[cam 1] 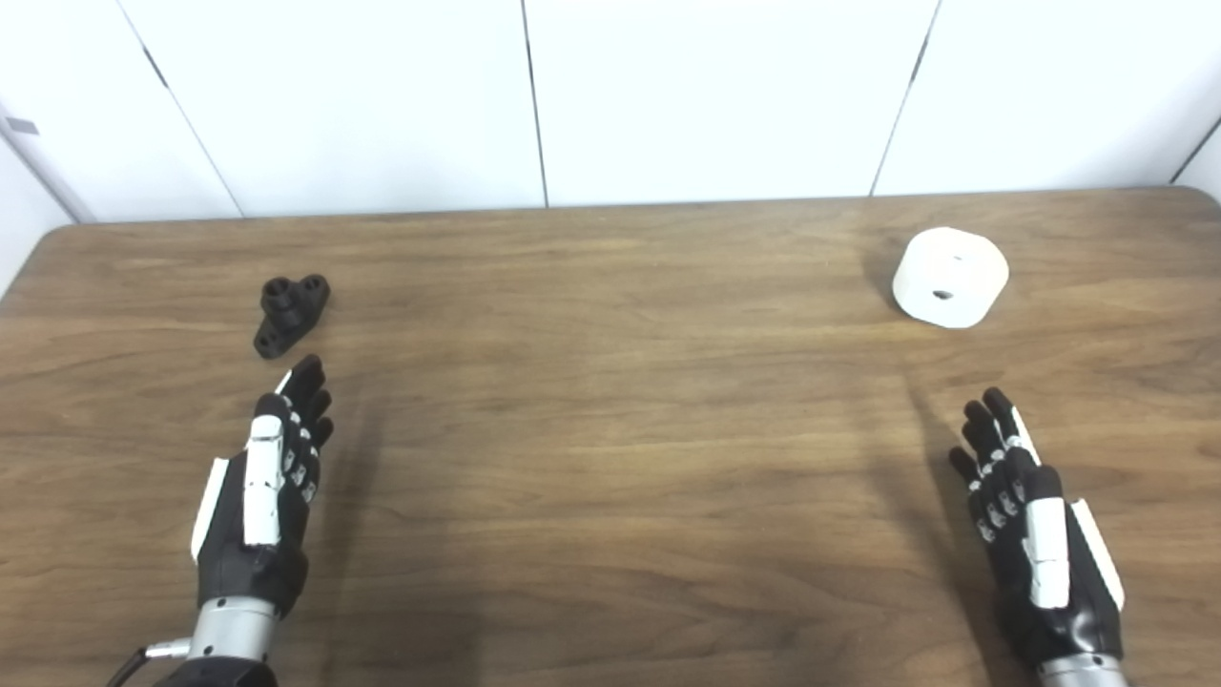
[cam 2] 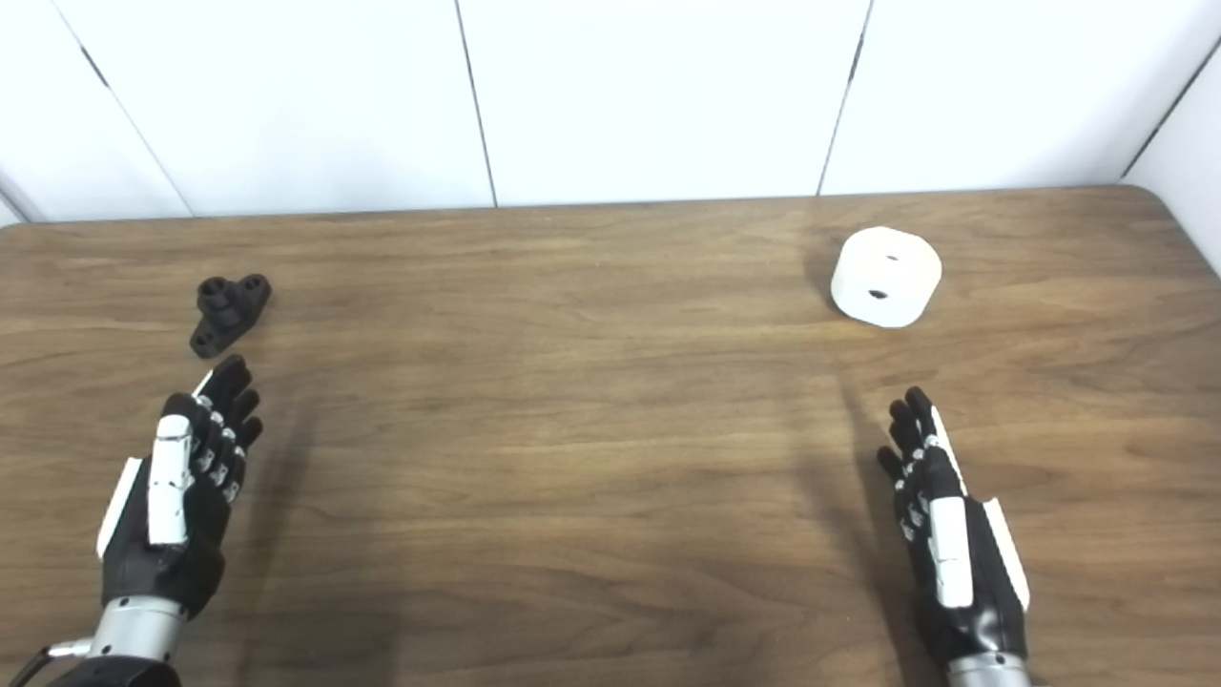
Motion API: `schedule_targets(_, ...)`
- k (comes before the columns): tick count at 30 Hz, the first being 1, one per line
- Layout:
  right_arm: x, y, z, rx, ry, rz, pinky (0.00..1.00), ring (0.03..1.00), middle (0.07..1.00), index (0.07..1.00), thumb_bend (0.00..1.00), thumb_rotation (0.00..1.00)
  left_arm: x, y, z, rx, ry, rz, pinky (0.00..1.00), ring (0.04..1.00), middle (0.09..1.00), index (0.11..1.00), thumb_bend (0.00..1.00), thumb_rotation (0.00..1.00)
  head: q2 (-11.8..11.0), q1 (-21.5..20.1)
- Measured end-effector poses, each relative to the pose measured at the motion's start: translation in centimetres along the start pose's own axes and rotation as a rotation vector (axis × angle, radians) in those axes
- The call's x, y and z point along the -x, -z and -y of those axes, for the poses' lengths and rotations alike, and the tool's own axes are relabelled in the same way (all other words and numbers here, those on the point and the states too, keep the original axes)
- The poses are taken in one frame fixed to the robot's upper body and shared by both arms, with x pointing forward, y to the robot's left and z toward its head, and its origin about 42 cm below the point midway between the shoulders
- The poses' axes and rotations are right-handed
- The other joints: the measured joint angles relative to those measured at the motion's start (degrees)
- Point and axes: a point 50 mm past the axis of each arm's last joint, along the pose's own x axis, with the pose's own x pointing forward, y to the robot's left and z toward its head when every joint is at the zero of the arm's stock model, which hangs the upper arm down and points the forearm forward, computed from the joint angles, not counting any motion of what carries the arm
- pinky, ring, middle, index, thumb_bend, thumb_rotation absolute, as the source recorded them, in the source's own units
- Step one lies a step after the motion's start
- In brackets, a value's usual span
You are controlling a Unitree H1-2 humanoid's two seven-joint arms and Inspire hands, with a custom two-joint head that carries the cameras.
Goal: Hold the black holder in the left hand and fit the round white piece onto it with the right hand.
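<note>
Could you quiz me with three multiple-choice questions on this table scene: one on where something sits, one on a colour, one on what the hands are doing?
1. Where does the black holder lie?
A. Far left of the table, just beyond the left hand
B. Beside the round white piece
C. In the right hand

2. What colour is the round piece with holes in it?
A. Black
B. White
C. Red

3. What state are the two hands in?
A. Both hold a part
B. Only the left holds a part
C. Both are open and hold nothing

Answers: 1 A, the holder lies just past the left hand's fingertips; 2 B, it is plainly white against the brown wood; 3 C, both parts lie on the table apart from the hands.
</note>
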Motion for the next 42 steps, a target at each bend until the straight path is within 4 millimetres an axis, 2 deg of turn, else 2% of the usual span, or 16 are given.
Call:
schedule_targets(10, 0.0, 0.1, 0.0, 0.005, 0.0, 0.006, 1.0, 1.0, 0.979, 0.98, 0.61, 1.0, 0.0, 0.0, 0.0, 0.0, -0.001, 0.001, 1.0, 0.988, 0.979, 0.942, 0.4, 1.0, 0.18, 0.26)
schedule_targets(13, 0.0, 0.1, 0.1, 0.005, 0.0, 0.006, 1.0, 1.0, 0.979, 0.981, 0.61, 1.0, 0.0, 0.0, 0.1, 0.001, 0.002, 0.001, 1.0, 0.985, 0.974, 0.937, 0.41, 1.0, -0.17, 3.77)
schedule_targets(17, 0.1, 0.1, 0.3, -0.002, -0.005, 0.006, 1.0, 1.0, 0.981, 0.97, 0.61, 1.0, 0.0, -0.1, 0.6, 0.006, 0.007, 0.005, 1.0, 0.984, 0.979, 0.944, 0.4, 1.0, -0.88, 6.42)
schedule_targets(19, 0.1, 0.2, 0.5, -0.005, -0.006, 0.005, 1.0, 1.0, 0.985, 0.97, 0.61, 1.0, 0.0, -0.1, 0.8, 0.01, 0.013, 0.005, 1.0, 0.986, 0.981, 0.943, 0.4, 0.98, -1.58, 7.91)
schedule_targets(21, 0.1, 0.3, 0.7, -0.002, -0.005, 0.007, 1.0, 1.0, 0.984, 0.969, 0.62, 1.0, 0.0, 0.0, 1.1, 0.009, 0.016, 0.003, 1.0, 0.981, 0.976, 0.934, 0.41, 0.95, -3.85, 10.53)
schedule_targets(22, 0.1, 0.3, 0.8, 0.001, -0.003, 0.008, 1.0, 1.0, 0.984, 0.969, 0.63, 1.0, 0.0, 0.0, 1.2, 0.008, 0.015, 0.002, 1.0, 0.98, 0.975, 0.932, 0.41, 0.95, -3.87, 10.55)
schedule_targets(23, 0.1, 0.3, 0.9, 0.002, -0.002, 0.009, 1.0, 1.0, 0.983, 0.971, 0.63, 1.0, 0.0, 0.1, 1.3, 0.005, 0.013, 0.001, 0.99, 0.971, 0.969, 0.926, 0.39, 0.94, -5.69, 12.29)
schedule_targets(29, 0.1, 0.8, 1.4, -0.016, -0.013, 0.026, 1.0, 1.0, 0.998, 0.98, 0.67, 1.0, 0.0, 0.5, 2.3, -0.02, 0.006, 0.006, 0.97, 0.962, 0.957, 0.921, 0.38, 0.92, -8.87, 15.64)
schedule_targets(31, 0.1, 0.9, 1.6, -0.024, -0.011, 0.032, 1.0, 1.0, 0.995, 0.974, 0.68, 1.0, 0.0, 0.7, 2.5, -0.024, 0.006, 0.009, 0.97, 0.963, 0.956, 0.92, 0.38, 0.92, -9.23, 16.08)
schedule_targets(36, 0.2, 1.2, 2.0, -0.034, -0.002, 0.051, 1.0, 1.0, 0.987, 0.977, 0.61, 1.0, -0.2, 1.6, 2.8, -0.027, -0.01, -0.015, 0.98, 0.97, 0.959, 0.916, 0.36, 0.92, -10.19, 18.01)
schedule_targets(42, 0.3, 1.4, 2.5, -0.051, -0.013, 0.058, 1.0, 1.0, 0.987, 0.979, 0.6, 1.0, -0.2, 1.5, 3.5, -0.022, -0.004, 0.014, 0.99, 0.976, 0.966, 0.921, 0.35, 0.95, -9.76, 19.77)
